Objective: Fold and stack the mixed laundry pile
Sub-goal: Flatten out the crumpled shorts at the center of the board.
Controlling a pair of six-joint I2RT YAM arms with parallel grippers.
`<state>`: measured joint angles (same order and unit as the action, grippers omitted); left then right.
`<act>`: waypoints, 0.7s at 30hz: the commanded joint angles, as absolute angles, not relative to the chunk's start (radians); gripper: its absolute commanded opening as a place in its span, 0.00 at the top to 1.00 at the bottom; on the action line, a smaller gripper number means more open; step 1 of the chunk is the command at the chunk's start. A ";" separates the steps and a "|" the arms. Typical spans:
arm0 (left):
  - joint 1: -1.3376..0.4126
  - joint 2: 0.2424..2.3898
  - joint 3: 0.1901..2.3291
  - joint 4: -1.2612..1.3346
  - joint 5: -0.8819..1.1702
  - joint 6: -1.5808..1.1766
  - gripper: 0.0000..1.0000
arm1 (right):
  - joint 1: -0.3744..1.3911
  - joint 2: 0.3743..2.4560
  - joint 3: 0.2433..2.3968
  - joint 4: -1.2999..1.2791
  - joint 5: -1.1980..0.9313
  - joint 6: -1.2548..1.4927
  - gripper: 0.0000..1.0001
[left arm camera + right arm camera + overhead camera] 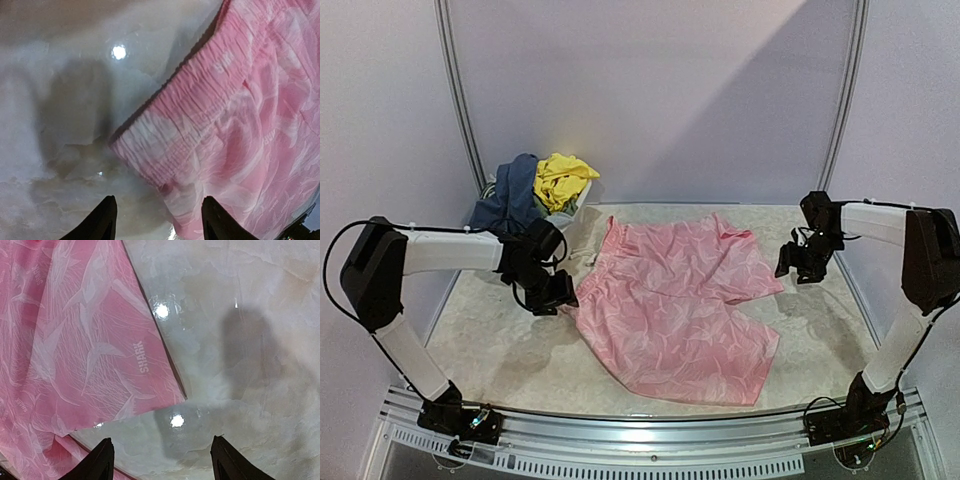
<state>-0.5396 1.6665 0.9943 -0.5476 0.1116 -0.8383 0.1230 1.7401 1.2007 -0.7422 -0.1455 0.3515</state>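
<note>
Pink shorts [670,300] lie lengthwise between the claws: left gripper [558,298], open, over their waistband corner [127,145]; right gripper [798,272], open too, beside their leg hem [162,352]

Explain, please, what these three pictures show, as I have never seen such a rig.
The wide picture is taken from above and behind two robot arms bolted to the near edge of the table. The other two come from wrist cameras looking down past each gripper's fingers. Pink patterned shorts lie spread on the table; a blue garment and a yellow garment are heaped far left. The left gripper hangs over the shorts' waistband, the right gripper beside a leg hem. Both are open, holding nothing.
</note>
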 commanded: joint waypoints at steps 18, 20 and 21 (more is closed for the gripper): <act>-0.443 1.791 0.966 -0.380 0.253 -0.816 0.47 | 0.103 1.868 1.160 -0.584 -0.249 0.440 0.43; -0.440 1.814 0.968 -0.374 0.258 -0.818 0.48 | 0.103 1.882 1.169 -0.585 -0.251 0.440 0.44; -0.438 1.824 0.968 -0.371 0.262 -0.820 0.50 | 0.103 1.890 1.171 -0.583 -0.257 0.440 0.46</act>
